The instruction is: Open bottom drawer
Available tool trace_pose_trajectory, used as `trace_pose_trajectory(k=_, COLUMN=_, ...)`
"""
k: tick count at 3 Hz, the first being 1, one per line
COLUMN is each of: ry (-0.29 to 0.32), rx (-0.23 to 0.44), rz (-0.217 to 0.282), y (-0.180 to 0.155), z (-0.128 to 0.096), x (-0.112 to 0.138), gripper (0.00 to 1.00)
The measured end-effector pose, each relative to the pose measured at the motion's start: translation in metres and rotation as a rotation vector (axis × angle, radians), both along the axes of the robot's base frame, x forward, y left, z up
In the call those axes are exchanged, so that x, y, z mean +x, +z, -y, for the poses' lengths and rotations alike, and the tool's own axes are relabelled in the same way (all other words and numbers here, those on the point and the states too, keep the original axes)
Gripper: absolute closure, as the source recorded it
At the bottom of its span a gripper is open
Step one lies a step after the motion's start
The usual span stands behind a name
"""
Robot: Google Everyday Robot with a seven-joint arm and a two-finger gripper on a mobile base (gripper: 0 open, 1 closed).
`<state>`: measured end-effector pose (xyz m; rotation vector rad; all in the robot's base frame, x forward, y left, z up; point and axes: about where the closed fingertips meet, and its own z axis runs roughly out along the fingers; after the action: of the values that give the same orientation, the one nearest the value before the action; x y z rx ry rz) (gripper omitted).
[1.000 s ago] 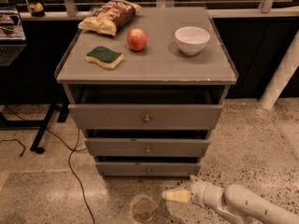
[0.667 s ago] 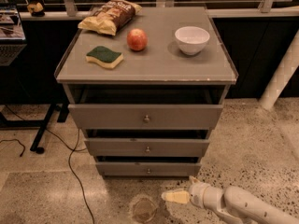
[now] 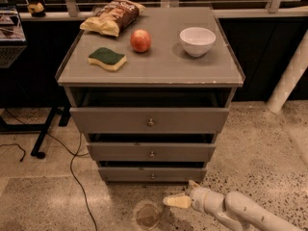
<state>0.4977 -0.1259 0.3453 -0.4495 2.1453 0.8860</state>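
Matt grey wooden bottom drawer [image 3: 125,174] with metal knob [image 3: 152,176]; smooth pale plastic end effector [image 3: 169,201] low before it.

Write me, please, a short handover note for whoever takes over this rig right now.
Gripper: low down, in front of the bottom drawer and a little right of its centre, touching nothing.
Bottom drawer: lowest of three grey fronts. It does not look pulled out, and its round knob is ungrasped.
Done: nothing on the drawer yet.
Left: bring the gripper to the knob, grip it, pull the drawer straight out.
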Motion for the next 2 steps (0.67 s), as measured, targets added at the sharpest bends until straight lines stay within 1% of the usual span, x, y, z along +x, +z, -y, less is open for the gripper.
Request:
trace_pose_trajectory(k=1, ry=-0.019, rx=0.034, rz=-0.013, y=-0.021, z=-0.001, x=0.013, gripper=0.0)
trace_pose_trajectory(k=2, ry=-0.054, rx=0.038, rz=-0.028, y=-0.04, z=-0.001, x=0.028, gripper=0.0)
